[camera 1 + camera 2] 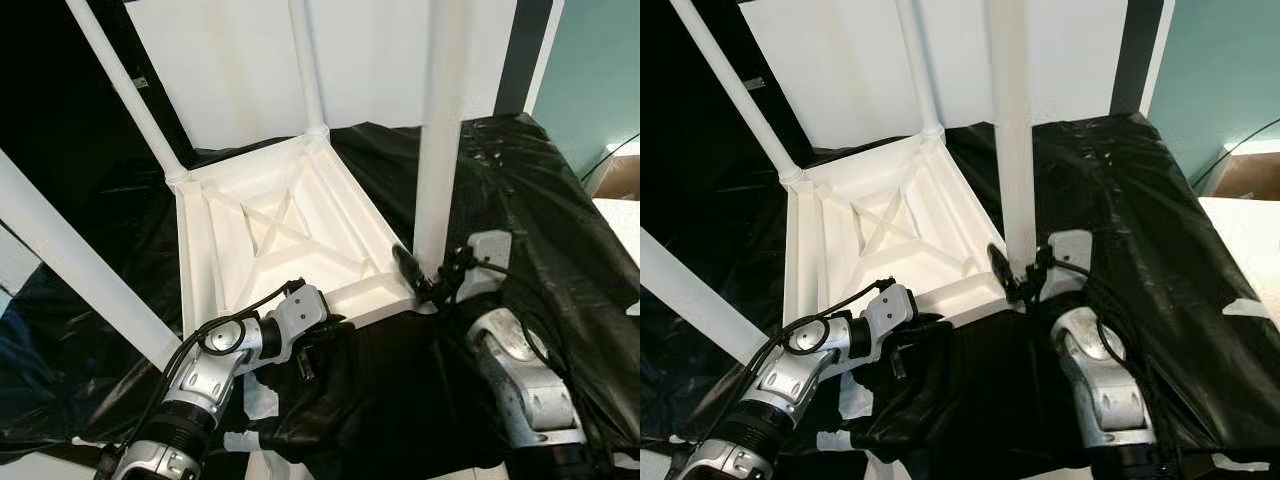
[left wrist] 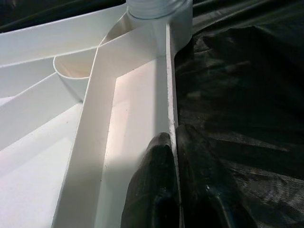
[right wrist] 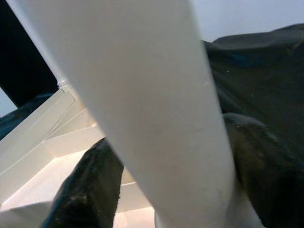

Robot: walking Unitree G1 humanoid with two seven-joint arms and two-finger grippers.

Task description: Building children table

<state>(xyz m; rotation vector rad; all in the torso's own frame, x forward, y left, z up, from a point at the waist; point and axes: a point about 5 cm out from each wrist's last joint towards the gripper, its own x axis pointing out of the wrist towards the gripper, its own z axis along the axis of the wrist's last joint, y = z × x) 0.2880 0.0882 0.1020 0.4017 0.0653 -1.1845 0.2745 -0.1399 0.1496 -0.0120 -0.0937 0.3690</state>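
A white children's table point(image 1: 280, 230) lies upside down on a black sheet, its legs pointing up. My left gripper point(image 2: 173, 135) is at the table's near rim point(image 1: 370, 295), one finger inside the thin rim wall and one outside, shut on it. My right gripper point(image 1: 425, 275) is shut on the near right leg point(image 1: 440, 130) just above its socket; its black fingers point(image 3: 85, 190) hug both sides of the leg point(image 3: 161, 109). The far left leg point(image 1: 125, 90), the far right leg point(image 1: 305, 60) and the near left leg point(image 1: 70, 265) stand in their corners.
The black sheet point(image 1: 540, 200) covers the whole work surface and hangs in folds in front of me. A white panel point(image 1: 380, 50) stands behind the table. At the right are a teal wall point(image 1: 600, 70), a cardboard box point(image 1: 620, 175) and a pale surface point(image 1: 625, 230).
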